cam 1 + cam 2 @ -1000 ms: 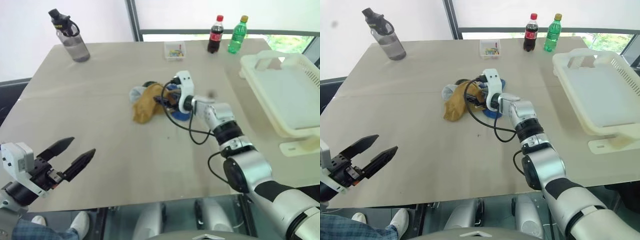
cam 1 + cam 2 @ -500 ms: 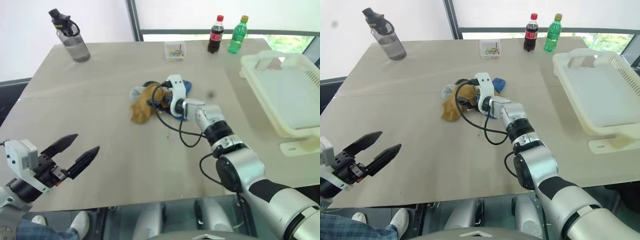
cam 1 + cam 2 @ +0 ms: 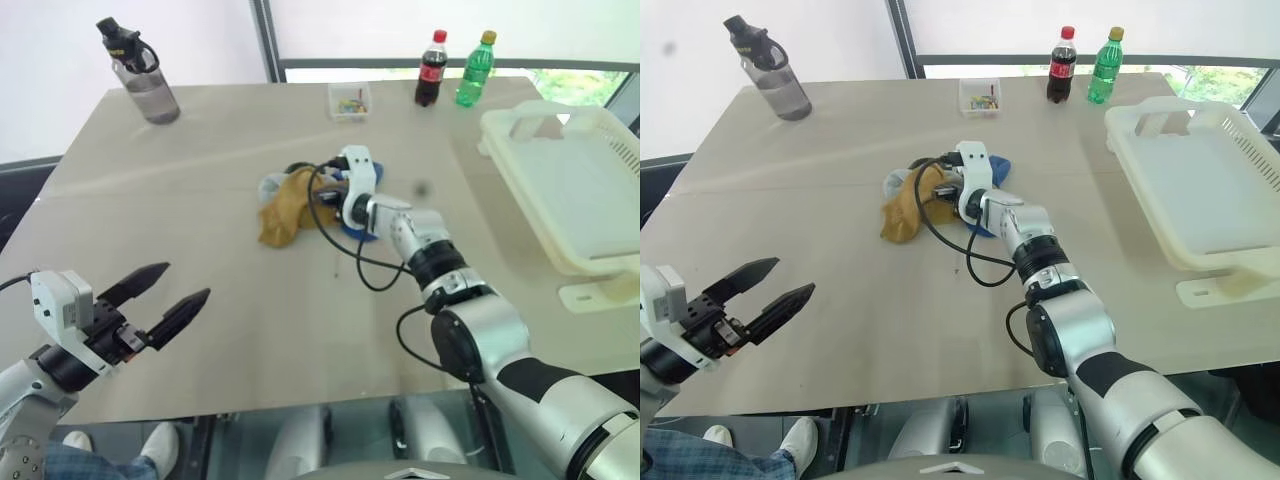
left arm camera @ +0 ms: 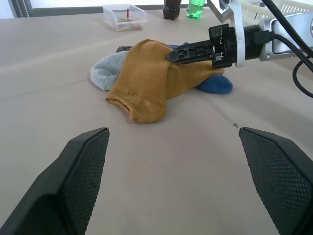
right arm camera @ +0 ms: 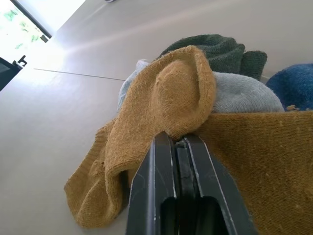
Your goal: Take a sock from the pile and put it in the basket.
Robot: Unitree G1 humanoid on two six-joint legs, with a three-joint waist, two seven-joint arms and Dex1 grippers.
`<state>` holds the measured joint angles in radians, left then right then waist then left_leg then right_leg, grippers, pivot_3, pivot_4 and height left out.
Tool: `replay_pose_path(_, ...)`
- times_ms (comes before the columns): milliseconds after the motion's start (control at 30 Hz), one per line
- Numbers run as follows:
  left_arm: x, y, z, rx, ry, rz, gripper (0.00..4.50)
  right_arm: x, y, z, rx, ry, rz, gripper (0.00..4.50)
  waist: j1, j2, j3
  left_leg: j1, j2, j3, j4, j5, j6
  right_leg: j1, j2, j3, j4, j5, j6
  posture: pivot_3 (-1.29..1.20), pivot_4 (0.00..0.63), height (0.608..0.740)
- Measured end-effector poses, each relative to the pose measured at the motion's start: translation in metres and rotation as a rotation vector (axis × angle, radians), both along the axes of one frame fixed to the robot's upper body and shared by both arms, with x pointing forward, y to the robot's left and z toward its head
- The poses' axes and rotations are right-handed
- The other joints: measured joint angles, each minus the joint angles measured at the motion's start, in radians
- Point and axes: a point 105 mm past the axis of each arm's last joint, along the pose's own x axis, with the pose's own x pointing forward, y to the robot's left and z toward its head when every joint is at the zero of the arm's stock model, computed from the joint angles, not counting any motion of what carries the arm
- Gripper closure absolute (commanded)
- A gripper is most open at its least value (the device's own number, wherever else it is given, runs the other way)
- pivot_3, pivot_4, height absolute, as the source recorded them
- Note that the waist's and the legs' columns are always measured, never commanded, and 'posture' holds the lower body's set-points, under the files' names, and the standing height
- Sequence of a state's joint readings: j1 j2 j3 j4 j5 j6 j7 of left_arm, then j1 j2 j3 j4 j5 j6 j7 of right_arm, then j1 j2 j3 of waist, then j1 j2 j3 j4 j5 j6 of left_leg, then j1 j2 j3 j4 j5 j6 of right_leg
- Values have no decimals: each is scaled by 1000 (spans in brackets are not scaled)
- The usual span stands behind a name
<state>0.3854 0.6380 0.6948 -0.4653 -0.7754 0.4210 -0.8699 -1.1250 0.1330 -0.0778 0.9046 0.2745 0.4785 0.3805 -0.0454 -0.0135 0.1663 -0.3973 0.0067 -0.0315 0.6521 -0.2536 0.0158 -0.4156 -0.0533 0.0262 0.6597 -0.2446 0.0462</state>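
right hand (image 5: 177, 142) now pinched on yellow sock (image 3: 285, 208) atop the pile (image 3: 300, 200) — grasp made | left hand (image 3: 170, 295) spread apart | next: carry to basket (image 3: 570, 190)

A bright indoor test or demonstration space, most like a lab or office room. A large plain beige table (image 3: 200, 200) stands against a wide window with a dark frame (image 3: 268, 40), greenery visible outside at the far right. Staged props sit spread out on the tabletop: a grey water bottle (image 3: 140, 72), a cola bottle (image 3: 431, 68), a green soda bottle (image 3: 474, 70), a small clear box of coloured bits (image 3: 349, 100), a heap of socks (image 3: 300, 200) and a cream-white laundry basket (image 3: 570, 185).
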Motion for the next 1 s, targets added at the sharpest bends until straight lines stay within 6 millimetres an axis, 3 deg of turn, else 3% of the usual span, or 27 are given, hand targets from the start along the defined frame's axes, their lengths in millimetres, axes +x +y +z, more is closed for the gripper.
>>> replay_pose_path(267, 2, -2, 0, -2, 2, -12, 0, -17, -21, -2, 5, -37, 48, 4444, 5, 0, 0, -2, 0, -1, 0, 0, 0, 0, -1, -1, -2, 0, 0, 0, 150, 740)
replay_pose_path(800, 13, -15, -1, -6, 14, -87, 0, -76, -147, -51, -184, 130, -103, 4444, 4, 1, 1, -1, 0, 0, 0, 0, 0, 1, 0, -1, -1, 0, 0, 0, 150, 740)
replay_pose_path(1000, 19, -19, -2, -18, 18, -121, 0, -88, -186, -51, -263, 119, -172, 4444, 5, 0, 1, -1, 0, 0, 1, 0, 0, 1, 1, 0, -2, 0, 1, 0, 150, 740)
